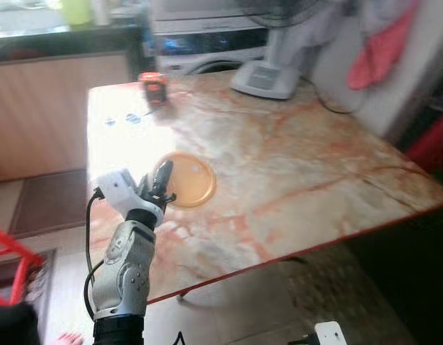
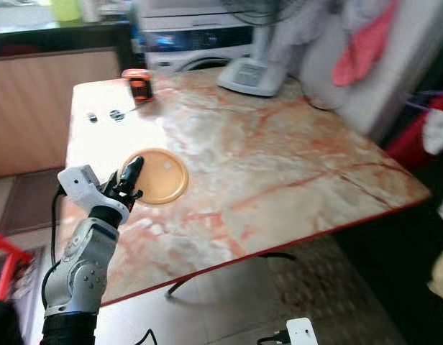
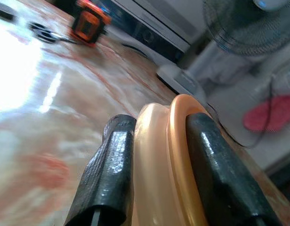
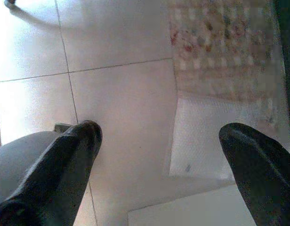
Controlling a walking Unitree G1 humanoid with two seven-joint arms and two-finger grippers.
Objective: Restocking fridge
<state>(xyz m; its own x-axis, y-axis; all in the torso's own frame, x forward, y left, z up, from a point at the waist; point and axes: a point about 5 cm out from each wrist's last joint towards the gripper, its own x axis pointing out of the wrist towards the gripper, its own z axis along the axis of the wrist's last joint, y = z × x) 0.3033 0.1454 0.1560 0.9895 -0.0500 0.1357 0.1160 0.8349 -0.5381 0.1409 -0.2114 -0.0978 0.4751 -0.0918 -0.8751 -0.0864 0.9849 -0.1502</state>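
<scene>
In the left eye view the silver left arm rises beside the tabletop's near-left edge, and the left gripper has its two black fingers closed on the rim of a round orange plate. The fingers hide the rim's left edge. The plate is held above the marble table, whose top is pale cream with rust-coloured veins and a thin red edge. Strong glare whitens the tabletop's left edge and washes out the pattern there. Near the far-left corner stands a small orange and black object, too blurred to name, with two small dark spots just beside it. At the far edge sits the flat grey base of a fan; its head is cut off by the frame. A pink cloth hangs beyond the far-right corner.

The right eye view gives the same layout: the plate near the left edge, well apart from the orange object at the far-left corner.

In the left wrist view the plate's rim stands edge-on, a glossy, smooth double lip of peach and orange, pinched between the two ribbed black fingers. The rest of the plate is out of frame. Behind, the veined top runs blurred to the fan base.

In the right wrist view the right gripper hangs with fingers spread wide and nothing between them, over pale floor tiles with thin joints and a patterned mat cut off by the frame.
</scene>
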